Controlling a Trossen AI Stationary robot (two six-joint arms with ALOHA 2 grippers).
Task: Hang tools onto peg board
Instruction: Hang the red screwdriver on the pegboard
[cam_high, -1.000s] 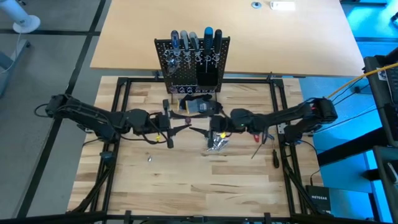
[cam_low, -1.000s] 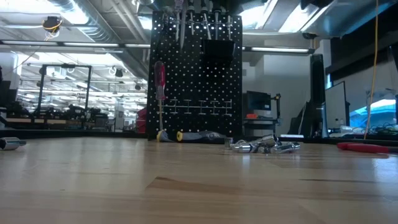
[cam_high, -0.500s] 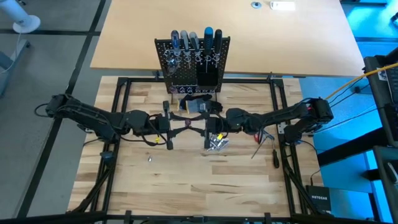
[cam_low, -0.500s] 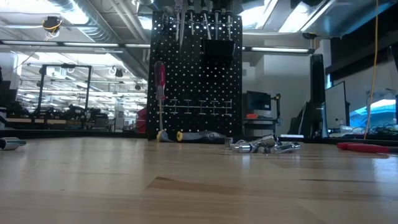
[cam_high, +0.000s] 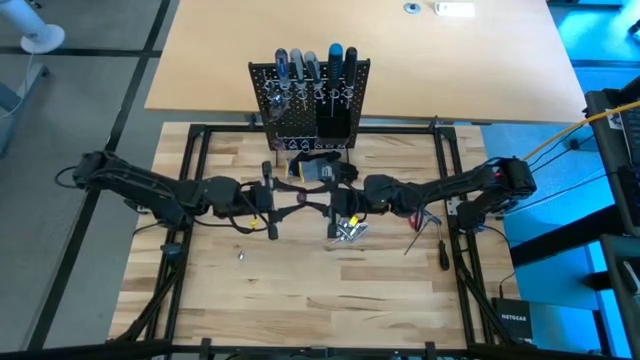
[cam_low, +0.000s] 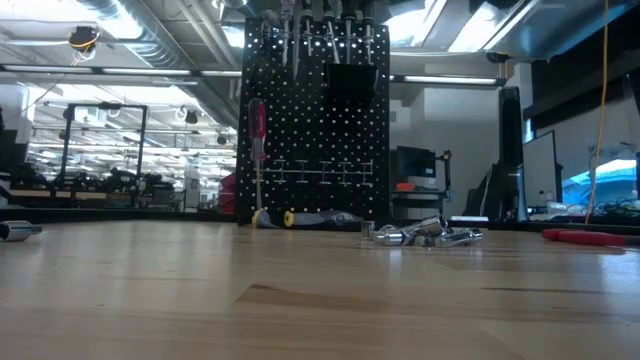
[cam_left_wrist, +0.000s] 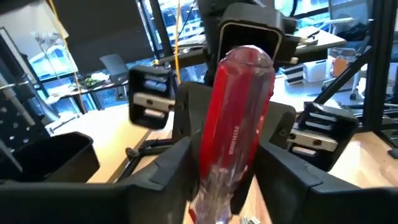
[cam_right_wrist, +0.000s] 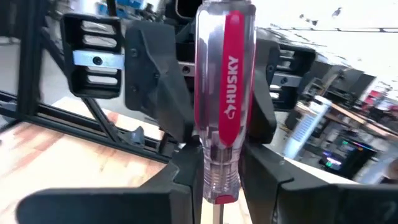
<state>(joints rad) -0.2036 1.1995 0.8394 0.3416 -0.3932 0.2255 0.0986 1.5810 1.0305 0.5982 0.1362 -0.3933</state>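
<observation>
A red and clear screwdriver (cam_right_wrist: 225, 93) stands upright in the air over the table's middle, handle up and shaft down. My right gripper (cam_right_wrist: 221, 171) (cam_high: 338, 205) is shut on it. My left gripper (cam_left_wrist: 227, 165) (cam_high: 305, 200) faces it from the left. It is open, with a finger on either side of the handle (cam_left_wrist: 236, 130). The peg board (cam_high: 310, 105) stands at the far side with several screwdrivers in its top row. A heap of silver pieces (cam_high: 347, 231) lies below the grippers. My right gripper pinches the handle's clear lower end (cam_right_wrist: 221, 163), just above the shaft, between its two fingers. The fingers come level from the table's right side and lie across the handle. The screwdriver stands upright in the hold, lifted clear of the table.
A dark bundle (cam_high: 320, 170) lies in front of the peg board. A red-handled screwdriver (cam_low: 257, 130) stands by the board's left edge. More tools (cam_high: 430, 228) lie at the right. A small silver piece (cam_high: 240, 254) lies at the left.
My right gripper has closed on the screwdriver at my left gripper. The screwdriver has stayed where it was.
</observation>
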